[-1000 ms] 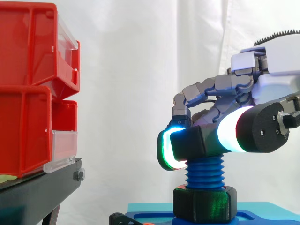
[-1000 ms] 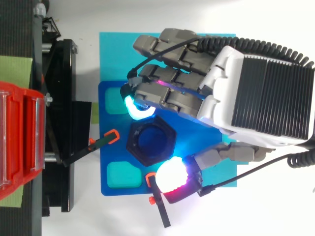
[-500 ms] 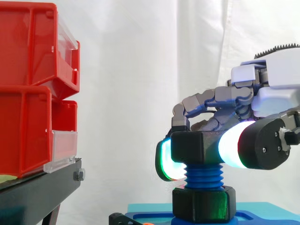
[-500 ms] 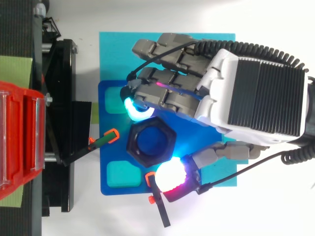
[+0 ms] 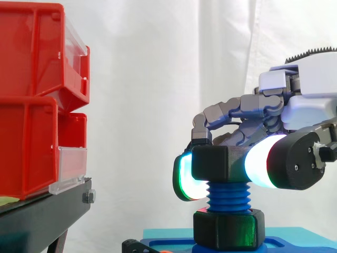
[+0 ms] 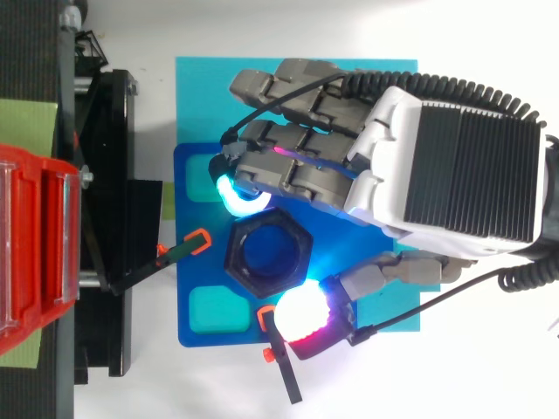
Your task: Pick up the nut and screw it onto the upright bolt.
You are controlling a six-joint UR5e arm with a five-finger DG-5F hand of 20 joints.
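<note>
**Nut seated on bolt tip, hand pinching it: early in threading**

Clock directions are from the nut, seen from the top.

- Closest to the side camera: thumb pad (image 5: pixel 257 161) at 5 o'clock, pressed on the nut's near flank.
- Nut (image 5: pixel 213 164): black hex on the very top of the blue bolt (image 5: pixel 227 196). It looks level. In the top view the bolt end shows blue through the bore, so they look coaxial.
- Behind it: finger pads (image 6: pixel 231 194) at 11 o'clock, against the far side. Fingers curl over from the hand (image 6: pixel 454 166) at 2 o'clock.
- So the hand is clamped on the nut, thumb roughly opposing the fingers. My read: that grip is there to give twist without tipping the nut.
- Several bare turns of thread show between the nut and the base hex (image 5: pixel 227 229), so most of the screwing is probably not done.
- Base hex sits on the blue plate (image 6: pixel 196 218). Clamps (image 6: pixel 185 249) at 9 and 6 o'clock reach the plate edges, probably so the fixture can't spin under torque.
- Farther out at 9 o'clock: black stand (image 5: pixel 42 216) with red bins (image 5: pixel 31 105), well apart and out of the work. White curtain (image 5: pixel 158 79) behind.

Risk: cross-threading if the nut tilts while turning. Keep it flat with light downforce.
</note>
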